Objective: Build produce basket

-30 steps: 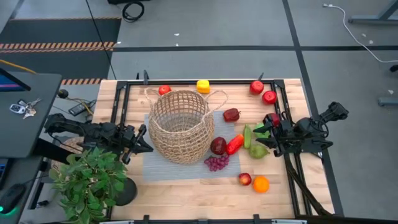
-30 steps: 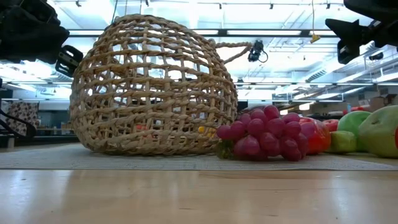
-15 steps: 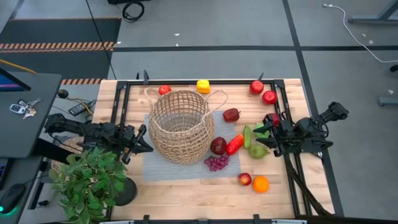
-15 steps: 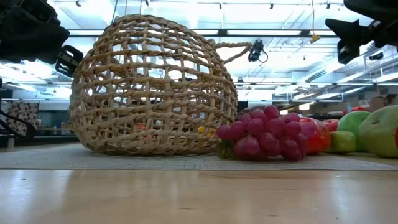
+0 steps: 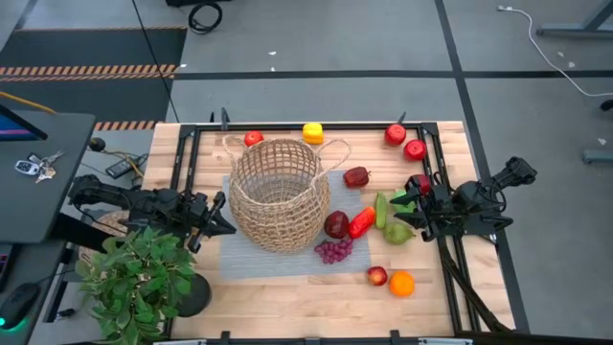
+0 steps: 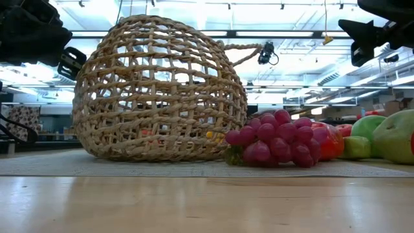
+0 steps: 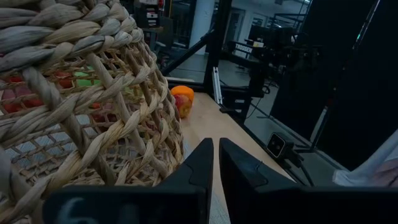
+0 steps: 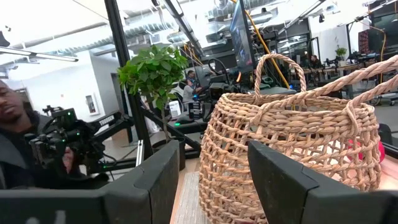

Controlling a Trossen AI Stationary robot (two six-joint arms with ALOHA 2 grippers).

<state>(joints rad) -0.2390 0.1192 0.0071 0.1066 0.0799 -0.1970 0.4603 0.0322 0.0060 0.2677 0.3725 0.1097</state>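
High view, left to right: potted plant (image 5: 134,278) at 8 o'clock; left gripper (image 5: 222,218), fingers pressed together and empty, just beside the basket (image 5: 279,195) at table centre; produce (image 5: 362,222) scattered at 3 o'clock; right gripper (image 5: 400,213), fingers narrowly apart, over the green apple. Only the right wrist view shows a person (image 8: 18,143) beyond the table.

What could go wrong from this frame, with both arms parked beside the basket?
The shut left gripper sits close to the weave and could snag it. The pear and green apple sit close together by the right gripper, so a grasp may nudge neighbours.
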